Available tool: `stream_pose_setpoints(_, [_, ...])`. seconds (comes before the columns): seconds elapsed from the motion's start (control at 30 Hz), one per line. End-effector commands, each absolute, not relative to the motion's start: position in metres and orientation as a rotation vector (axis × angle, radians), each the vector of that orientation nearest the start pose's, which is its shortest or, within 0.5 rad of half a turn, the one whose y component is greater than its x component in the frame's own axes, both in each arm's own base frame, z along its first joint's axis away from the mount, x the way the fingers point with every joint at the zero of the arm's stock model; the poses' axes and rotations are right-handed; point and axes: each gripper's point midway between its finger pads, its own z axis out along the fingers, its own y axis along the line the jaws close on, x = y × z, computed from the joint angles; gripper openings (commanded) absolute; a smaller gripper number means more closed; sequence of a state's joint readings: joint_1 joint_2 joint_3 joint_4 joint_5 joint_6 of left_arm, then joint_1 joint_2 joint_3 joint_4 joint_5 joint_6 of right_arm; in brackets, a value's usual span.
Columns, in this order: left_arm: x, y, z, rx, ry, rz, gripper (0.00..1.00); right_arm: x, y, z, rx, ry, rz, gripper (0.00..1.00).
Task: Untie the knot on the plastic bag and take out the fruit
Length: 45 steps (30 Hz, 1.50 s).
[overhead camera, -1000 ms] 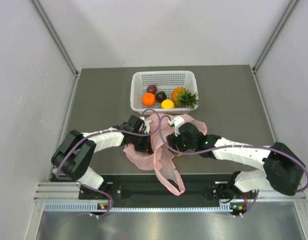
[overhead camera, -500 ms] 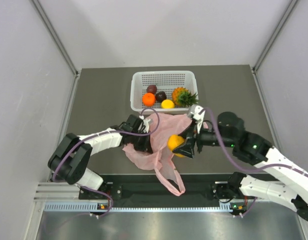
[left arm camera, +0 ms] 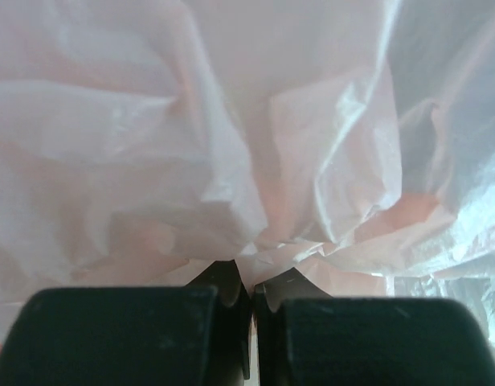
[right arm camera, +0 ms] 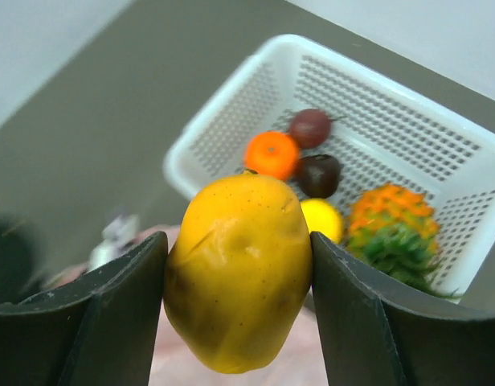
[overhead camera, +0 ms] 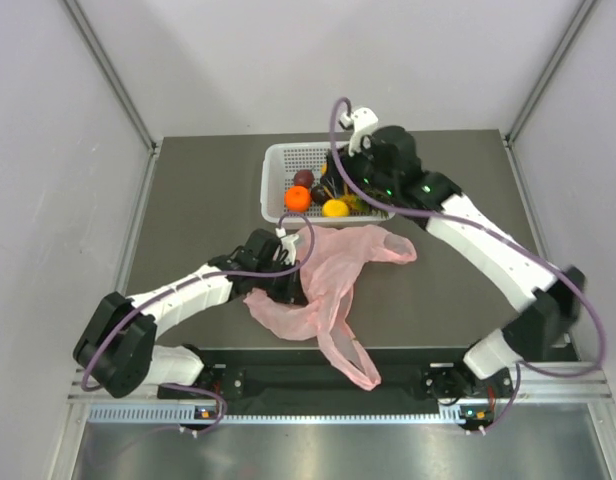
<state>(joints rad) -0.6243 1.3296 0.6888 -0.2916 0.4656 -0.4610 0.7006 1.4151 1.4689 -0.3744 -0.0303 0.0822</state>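
Crinkly salmon-pink plastic bag [overhead camera: 333, 270] lies on the grey tabletop [overhead camera: 188, 190], its film pinched in the left gripper [left arm camera: 249, 293]. Over the white perforated basket [overhead camera: 298, 150], the right gripper [right arm camera: 238, 241] clamps a yellow oval fruit [right arm camera: 238, 289], seemingly hidden overhead but plain from the wrist.

Pink plastic bag [overhead camera: 326, 282] crumpled flat on table [overhead camera: 208, 200]; big yellow fruit [right arm camera: 239, 277] in right gripper [right arm camera: 238, 241], above basket [right arm camera: 368, 92] holding other fruit [right arm camera: 272, 154].

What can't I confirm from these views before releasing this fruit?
Top external: the right gripper hides the held yellow fruit, so whether it is over the basket is unclear.
Left wrist: the plastic bag fills the frame above the left gripper; anything inside is hidden.
Right wrist: the fruit and the fingers cover the basket's near rim.
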Motion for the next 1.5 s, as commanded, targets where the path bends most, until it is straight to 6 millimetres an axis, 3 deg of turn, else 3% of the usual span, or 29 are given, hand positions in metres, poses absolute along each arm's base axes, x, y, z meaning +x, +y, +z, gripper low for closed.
stream_pose_setpoints(0.0, [0.168, -0.249, 0.078, 0.429, 2.622, -1.044, 0.0, 0.409, 0.286, 0.326, -0.468, 1.846, 0.448, 0.0])
stream_pose_setpoints(0.07, [0.167, -0.249, 0.082, 0.429, 2.604, -1.048, 0.0, 0.438, 0.299, 0.292, -0.492, 1.93, 0.435, 0.0])
stream_pose_setpoints(0.13, [0.165, -0.248, 0.086, 0.424, 2.596, -1.053, 0.0, 0.454, 0.308, 0.28, -0.501, 1.957, 0.429, 0.0])
stream_pose_setpoints(0.17, [0.165, -0.248, 0.09, 0.427, 2.579, -1.053, 0.0, 0.467, 0.314, 0.252, -0.52, 2.005, 0.41, 0.0])
stream_pose_setpoints(0.2, [0.165, -0.247, 0.091, 0.425, 2.576, -1.048, 0.0, 0.474, 0.318, 0.252, -0.515, 2.0, 0.411, 0.0])
stream_pose_setpoints(0.27, [0.166, -0.246, 0.096, 0.419, 2.556, -1.046, 0.0, 0.486, 0.325, 0.222, -0.516, 2.054, 0.401, 0.0])
stream_pose_setpoints(0.4, [0.167, -0.244, 0.102, 0.408, 2.532, -1.031, 0.0, 0.504, 0.327, 0.198, -0.474, 2.093, 0.391, 0.03])
stream_pose_setpoints(0.47, [0.168, -0.243, 0.105, 0.395, 2.523, -1.026, 0.0, 0.509, 0.324, 0.181, -0.457, 2.131, 0.357, 0.13])
stream_pose_setpoints(0.53, [0.169, -0.243, 0.104, 0.395, 2.524, -1.021, 0.0, 0.513, 0.323, 0.171, -0.464, 2.153, 0.338, 0.15])
stream_pose_setpoints(0.63, [0.169, -0.244, 0.103, 0.393, 2.528, -1.022, 0.0, 0.512, 0.321, 0.165, -0.477, 2.172, 0.332, 0.56])
stream_pose_setpoints(0.67, [0.169, -0.244, 0.104, 0.394, 2.526, -1.025, 0.0, 0.51, 0.322, 0.169, -0.481, 2.169, 0.336, 0.77])
stream_pose_setpoints(0.73, [0.169, -0.244, 0.103, 0.393, 2.524, -1.023, 0.0, 0.506, 0.319, 0.187, -0.478, 2.139, 0.348, 0.99])
stream_pose_setpoints(0.8, [0.17, -0.245, 0.105, 0.397, 2.517, -1.027, 0.0, 0.502, 0.315, 0.201, -0.475, 2.118, 0.349, 1.0])
stream_pose_setpoints(0.83, [0.171, -0.245, 0.106, 0.399, 2.513, -1.028, 0.0, 0.496, 0.312, 0.227, -0.466, 2.076, 0.361, 1.0])
stream_pose_setpoints(0.9, [0.173, -0.245, 0.107, 0.399, 2.507, -1.022, 0.0, 0.484, 0.308, 0.244, -0.473, 2.049, 0.384, 1.0])
stream_pose_setpoints(0.93, [0.173, -0.245, 0.108, 0.398, 2.505, -1.02, 0.0, 0.473, 0.304, 0.283, -0.464, 1.971, 0.419, 1.0])
stream_pose_setpoints(0.97, [0.174, -0.246, 0.11, 0.396, 2.498, -1.02, 0.0, 0.465, 0.299, 0.299, -0.455, 1.938, 0.43, 1.0])
stream_pose_setpoints(1.0, [0.175, -0.246, 0.112, 0.396, 2.489, -1.022, 0.0, 0.452, 0.296, 0.296, -0.475, 1.94, 0.454, 1.0])
stream_pose_setpoints(1.03, [0.177, -0.247, 0.115, 0.396, 2.476, -1.023, 0.0, 0.434, 0.288, 0.336, -0.453, 1.851, 0.497, 1.0])
stream_pose_setpoints(1.1, [0.179, -0.246, 0.12, 0.392, 2.457, -1.017, 0.0, 0.403, 0.27, 0.361, -0.44, 1.797, 0.526, 1.0])
stream_pose_setpoints(1.13, [0.182, -0.248, 0.125, 0.394, 2.433, -1.024, 0.0, 0.393, 0.265, 0.367, -0.435, 1.785, 0.531, 1.0])
stream_pose_setpoints(1.17, [0.183, -0.248, 0.128, 0.393, 2.421, -1.022, 0.0, 0.384, 0.258, 0.358, -0.432, 1.805, 0.525, 1.0])
stream_pose_setpoints(1.2, [0.185, -0.247, 0.131, 0.391, 2.409, -1.013, 0.0, 0.366, 0.246, 0.378, -0.416, 1.759, 0.538, 1.0])
stream_pose_setpoints(1.23, [0.187, -0.248, 0.135, 0.394, 2.394, -1.011, 0.0, 0.357, 0.24, 0.379, -0.41, 1.754, 0.536, 1.0])
stream_pose_setpoints(1.27, [0.188, -0.248, 0.138, 0.394, 2.387, -1.009, 0.0, 0.348, 0.232, 0.365, -0.407, 1.789, 0.519, 1.0])
stream_pose_setpoints(1.3, [0.189, -0.248, 0.141, 0.398, 2.378, -1.006, 0.0, 0.332, 0.219, 0.381, -0.382, 1.749, 0.517, 1.0])
stream_pose_setpoints(1.37, [0.193, -0.25, 0.148, 0.401, 2.354, -1.007, 0.0, 0.318, 0.203, 0.373, -0.36, 1.756, 0.487, 1.0])
stream_pose_setpoints(1.4, [0.194, -0.25, 0.151, 0.411, 2.344, -1.007, 0.0, 0.302, 0.187, 0.387, -0.334, 1.721, 0.475, 1.0])
stream_pose_setpoints(1.47, [0.196, -0.252, 0.158, 0.415, 2.325, -1.011, 0.0, 0.285, 0.174, 0.384, -0.323, 1.711, 0.466, 1.0])
